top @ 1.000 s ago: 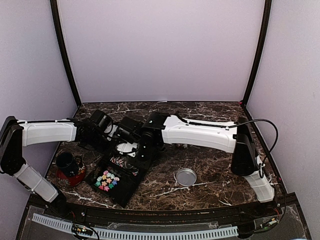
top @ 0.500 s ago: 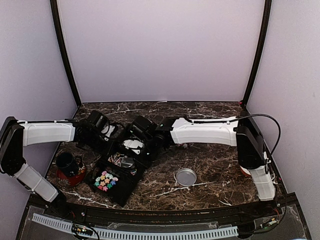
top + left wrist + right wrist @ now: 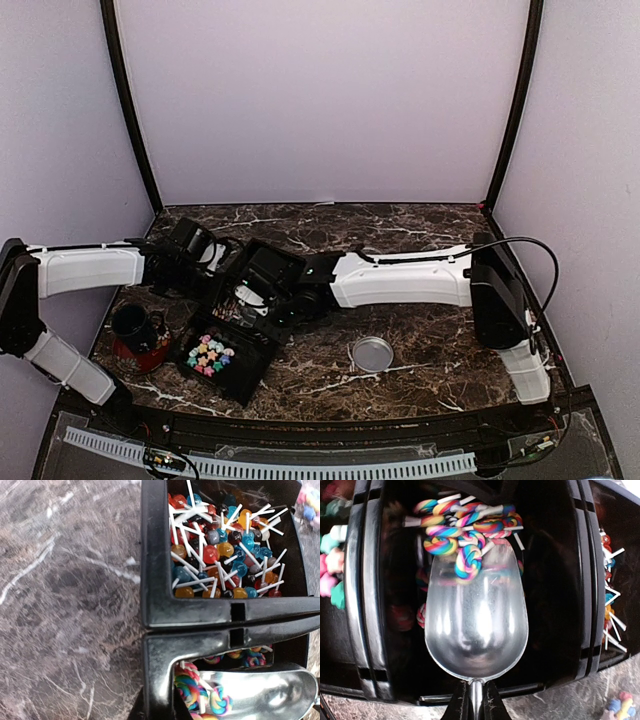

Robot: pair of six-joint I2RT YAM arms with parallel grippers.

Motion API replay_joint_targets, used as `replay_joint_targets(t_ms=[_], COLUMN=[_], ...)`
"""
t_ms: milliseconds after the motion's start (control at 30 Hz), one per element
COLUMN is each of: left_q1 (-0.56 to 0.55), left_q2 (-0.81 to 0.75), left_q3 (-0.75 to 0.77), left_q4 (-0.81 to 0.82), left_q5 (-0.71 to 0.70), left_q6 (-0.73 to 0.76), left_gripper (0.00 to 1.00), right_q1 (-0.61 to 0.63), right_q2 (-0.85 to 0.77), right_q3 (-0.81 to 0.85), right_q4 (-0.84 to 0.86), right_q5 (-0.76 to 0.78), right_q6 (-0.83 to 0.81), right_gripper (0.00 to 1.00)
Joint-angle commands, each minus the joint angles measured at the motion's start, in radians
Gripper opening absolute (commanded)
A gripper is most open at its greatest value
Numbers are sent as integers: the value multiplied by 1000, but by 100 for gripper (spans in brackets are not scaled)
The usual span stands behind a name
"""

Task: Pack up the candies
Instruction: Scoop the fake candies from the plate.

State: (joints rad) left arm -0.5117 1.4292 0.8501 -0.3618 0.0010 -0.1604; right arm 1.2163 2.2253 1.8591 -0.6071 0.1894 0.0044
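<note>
At the far left we are seeing a dark, rounded mug [image 3: 133, 326] sitting on a red saucer [image 3: 152, 358] on the brown marble table [image 3: 65, 605], which is veined in white. Just right of it our left claw [image 3: 222, 280] is clenching the thick rim of a black moulded plastic tray [image 3: 155, 555] that is split into compartments. The candies [image 3: 210, 355], tiny matte lumps in pink, yellow, green and white, are lying in the tray's near compartment. The far compartment is holding glossy ball lollipops [image 3: 220, 545] on thin white sticks. Over the middle compartment our right claw [image 3: 472, 705] is gripping the slim handle of a polished, rounded metal scoop [image 3: 477, 615]. The scoop's lip is touching a heap of rainbow swirl lollipops [image 3: 465, 525], and one swirl is resting on it. Further right a flat round metal lid [image 3: 372, 353] is lying on the marble, apart from the tray.
</note>
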Motion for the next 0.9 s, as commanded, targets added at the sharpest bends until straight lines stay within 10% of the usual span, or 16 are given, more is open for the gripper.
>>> replay_joint_targets(t_ms=[0,400,867], left_q1=[-45,-45,-27], left_q2=[-89,-91,-79], left_q3=[56,33,36], left_q4=[133,241,225], left_q5=[92,370,379], left_q6=[-28,-16,-37], left_gripper=[0,0,0], right_q1=[-31,-25,-47], right_q2=[56,25,-112], right_q3=[62,-112,-399], right_q4=[-38,258,686], right_q5=[213,-175,223], right_q6=[103,-64,84], right_gripper=[0,0,0])
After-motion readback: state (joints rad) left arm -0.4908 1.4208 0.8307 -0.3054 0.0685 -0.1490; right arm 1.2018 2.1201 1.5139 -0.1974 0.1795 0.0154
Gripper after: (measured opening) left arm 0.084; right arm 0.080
